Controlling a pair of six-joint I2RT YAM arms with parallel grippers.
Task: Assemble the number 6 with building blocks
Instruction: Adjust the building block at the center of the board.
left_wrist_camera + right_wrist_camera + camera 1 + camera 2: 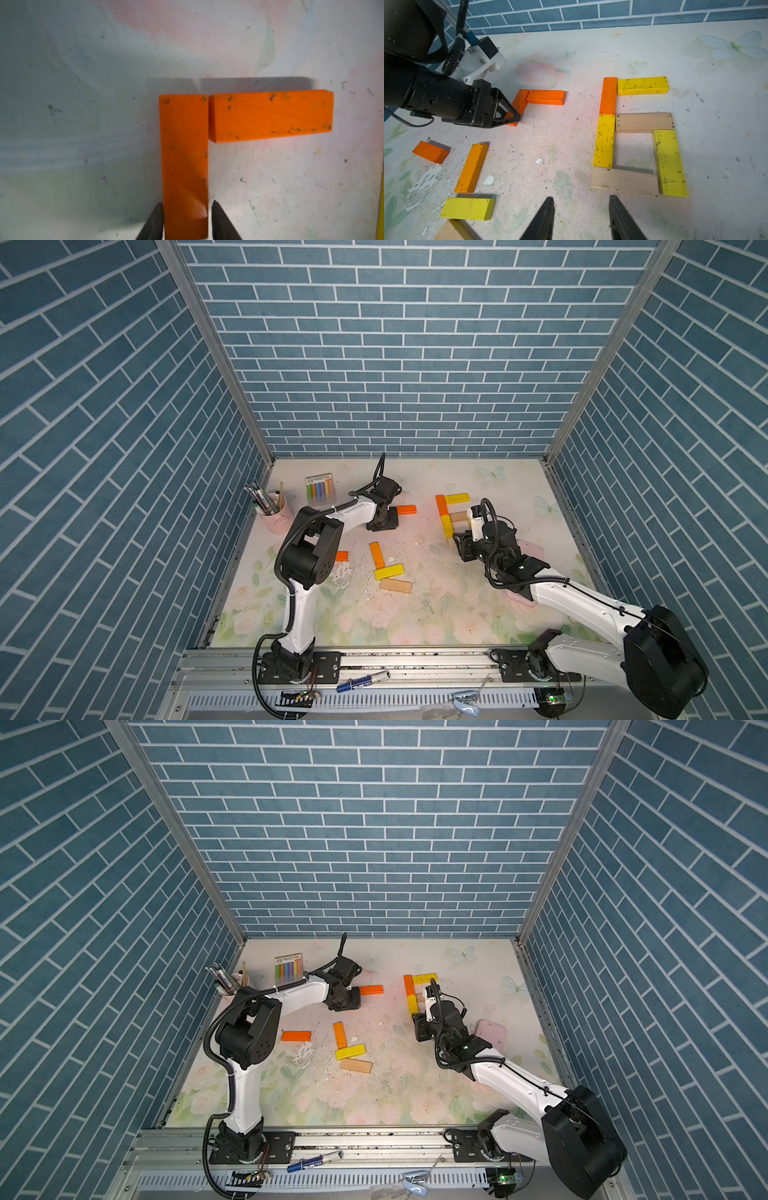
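Observation:
The number 6 [644, 122] lies flat as six bars: an orange one, three yellow and two tan; my right arm covers part of it in both top views [451, 506]. My right gripper [581, 218] hangs open and empty just in front of its bottom tan bar [623, 181]. To the left, two orange building blocks form an L. My left gripper [186, 205] straddles the near end of one [185, 155], jaws slightly parted, with a thin gap at one finger. The other [270, 116] abuts its far end. Loose blocks lie nearer: orange [377, 554], yellow [389, 571], tan [396, 585], orange [296, 1036].
A pink cup of pens [272, 510] and a pack of chalk sticks [320, 489] stand at the back left. A pink tray [491, 1032] lies partly under my right arm. Blue brick walls enclose the table on three sides.

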